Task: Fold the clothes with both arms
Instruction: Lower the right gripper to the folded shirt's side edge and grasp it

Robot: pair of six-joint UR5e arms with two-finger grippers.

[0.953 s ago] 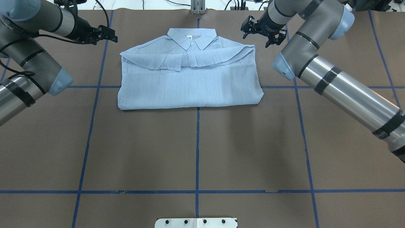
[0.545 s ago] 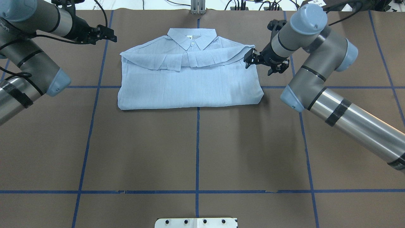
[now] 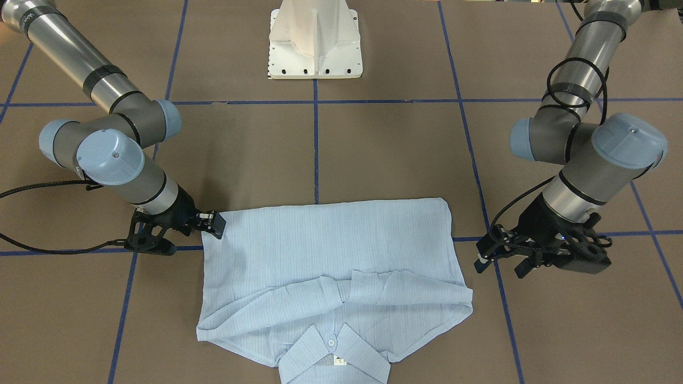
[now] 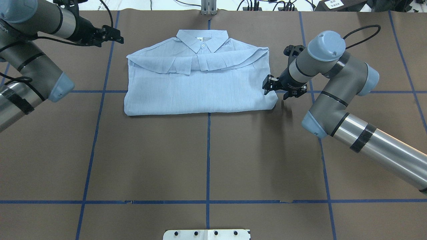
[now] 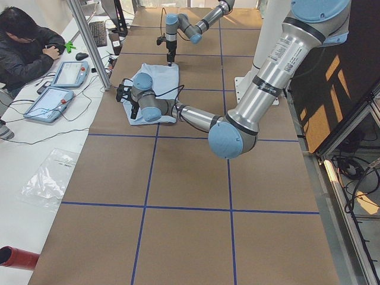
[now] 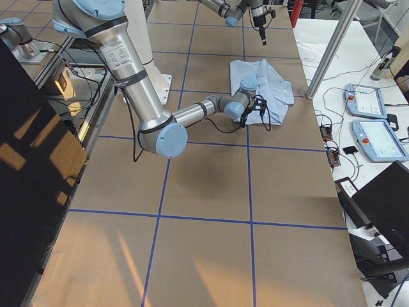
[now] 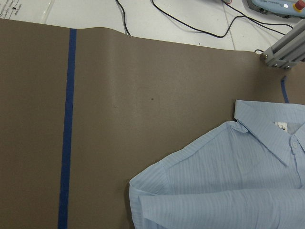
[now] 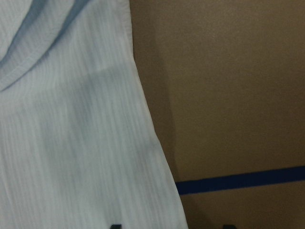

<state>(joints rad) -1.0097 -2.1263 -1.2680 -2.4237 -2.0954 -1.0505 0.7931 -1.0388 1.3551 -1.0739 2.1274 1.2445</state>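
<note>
The light-blue striped shirt (image 4: 200,86) lies folded at the far middle of the brown table, collar (image 4: 202,39) away from the robot and sleeves crossed over the chest. It also shows in the front view as the shirt (image 3: 331,250). My right gripper (image 4: 277,90) stands open low at the shirt's right edge, near its near-right corner. The right wrist view shows one fingertip over the cloth (image 8: 71,143) and the other over bare table. My left gripper (image 4: 117,36) hovers open off the shirt's far-left shoulder, holding nothing. In the front view its fingers (image 3: 483,258) are spread.
Blue tape lines (image 4: 208,156) grid the brown table. The white pedestal base (image 3: 315,42) stands at the robot's side. An aluminium post (image 4: 208,6) and cables sit beyond the collar. A person (image 5: 27,47) sits at a side desk with tablets (image 5: 68,74).
My right gripper has come down from beside the collar, along the shirt's right edge, to its near-right corner. The left arm and the shirt have stayed put.
</note>
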